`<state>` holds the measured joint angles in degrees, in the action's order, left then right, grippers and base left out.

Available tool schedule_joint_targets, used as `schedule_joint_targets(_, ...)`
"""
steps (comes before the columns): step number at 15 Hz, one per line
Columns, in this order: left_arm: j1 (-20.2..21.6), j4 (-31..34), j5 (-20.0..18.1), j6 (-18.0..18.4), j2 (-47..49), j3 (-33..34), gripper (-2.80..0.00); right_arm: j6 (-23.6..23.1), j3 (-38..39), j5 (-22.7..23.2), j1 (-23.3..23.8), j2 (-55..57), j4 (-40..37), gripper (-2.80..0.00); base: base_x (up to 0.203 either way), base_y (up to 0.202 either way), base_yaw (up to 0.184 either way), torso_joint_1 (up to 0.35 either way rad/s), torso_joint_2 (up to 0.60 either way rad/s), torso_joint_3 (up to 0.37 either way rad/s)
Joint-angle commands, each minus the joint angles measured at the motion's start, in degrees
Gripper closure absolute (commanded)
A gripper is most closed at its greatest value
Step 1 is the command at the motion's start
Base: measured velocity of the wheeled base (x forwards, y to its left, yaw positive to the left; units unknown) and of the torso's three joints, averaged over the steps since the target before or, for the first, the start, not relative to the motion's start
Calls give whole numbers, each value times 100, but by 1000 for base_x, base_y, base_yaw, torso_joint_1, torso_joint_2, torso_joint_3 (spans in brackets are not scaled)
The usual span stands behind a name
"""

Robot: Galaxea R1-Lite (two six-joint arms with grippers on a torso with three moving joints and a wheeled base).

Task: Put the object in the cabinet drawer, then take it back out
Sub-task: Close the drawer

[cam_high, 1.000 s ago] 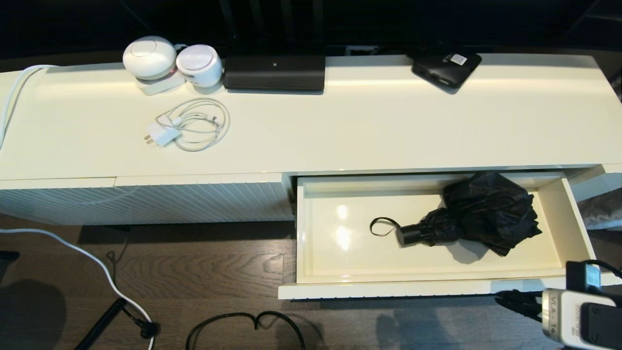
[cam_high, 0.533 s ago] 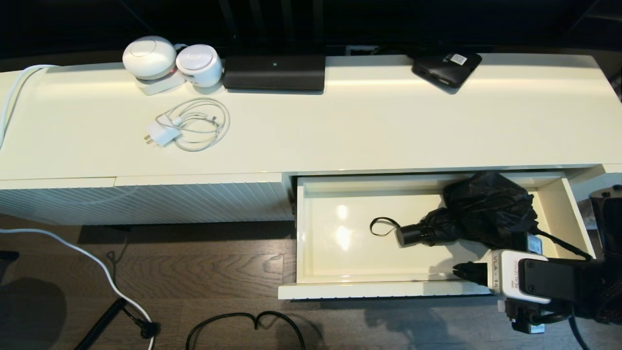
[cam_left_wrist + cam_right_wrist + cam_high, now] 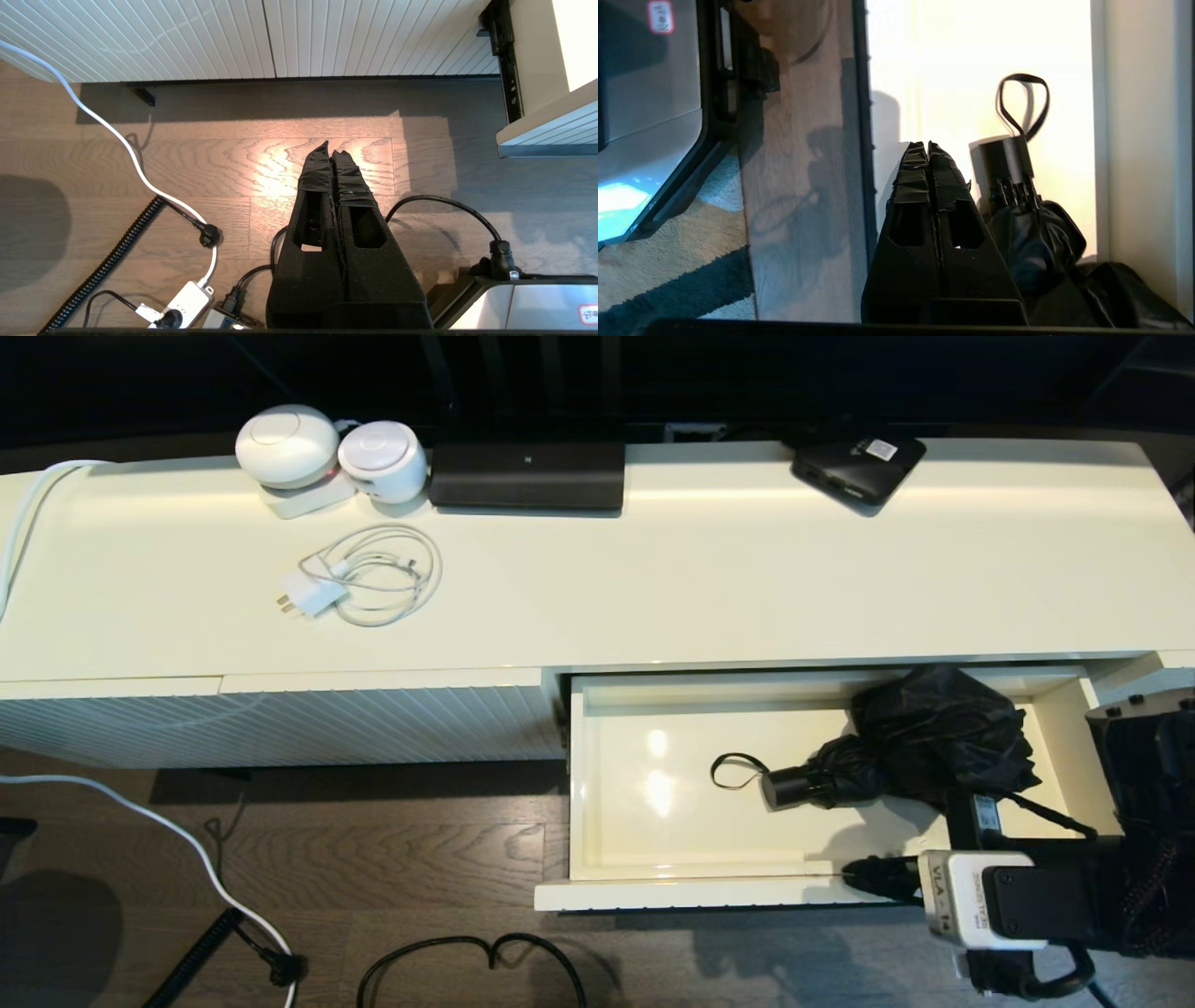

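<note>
The black folding umbrella [image 3: 924, 737] lies in the right half of the open cabinet drawer [image 3: 653, 873], its short handle [image 3: 789, 788] and wrist loop [image 3: 738, 771] pointing left; it also shows in the right wrist view [image 3: 1017, 196]. My right gripper [image 3: 854, 875] is shut and empty, lying over the drawer's front edge just in front of the umbrella, its tips [image 3: 927, 147] beside the handle. My left gripper [image 3: 331, 148] hangs shut and empty over the wooden floor, out of the head view.
On the cabinet top [image 3: 709, 588] lie a white charger with coiled cable [image 3: 359, 581], two white round devices [image 3: 327, 450], a long black bar [image 3: 527, 474] and a flat black box [image 3: 857, 462]. Cables and a power strip [image 3: 187, 298] lie on the floor.
My right gripper moved left from the lower right corner to the drawer's front edge, staying shut. The umbrella and drawer have not moved.
</note>
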<state>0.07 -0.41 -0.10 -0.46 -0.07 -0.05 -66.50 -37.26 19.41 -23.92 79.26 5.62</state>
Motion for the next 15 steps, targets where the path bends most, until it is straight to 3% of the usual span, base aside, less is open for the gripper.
schedule_joint_targets(1, 1, -2, 1, -6, -10, -3, 0, -72, 96, 45, 10, -65, -12, 0, 0, 0, 0, 0, 0, 0)
schedule_joint_targets(6, 1, -2, 1, -6, -10, -3, 0, -335, 509, 36, 19, -297, -96, 0, 0, 0, 0, 0, 0, 0)
schedule_joint_targets(12, 1, -2, 1, -6, -10, 1, 0, -330, 1223, -65, 12, -588, -107, 0, 0, 0, 0, 0, 0, 0)
schedule_joint_targets(15, 1, -2, 1, -6, -10, -3, 0, -322, 1394, -562, 19, -579, -71, 0, 0, 0, 0, 0, 0, 0)
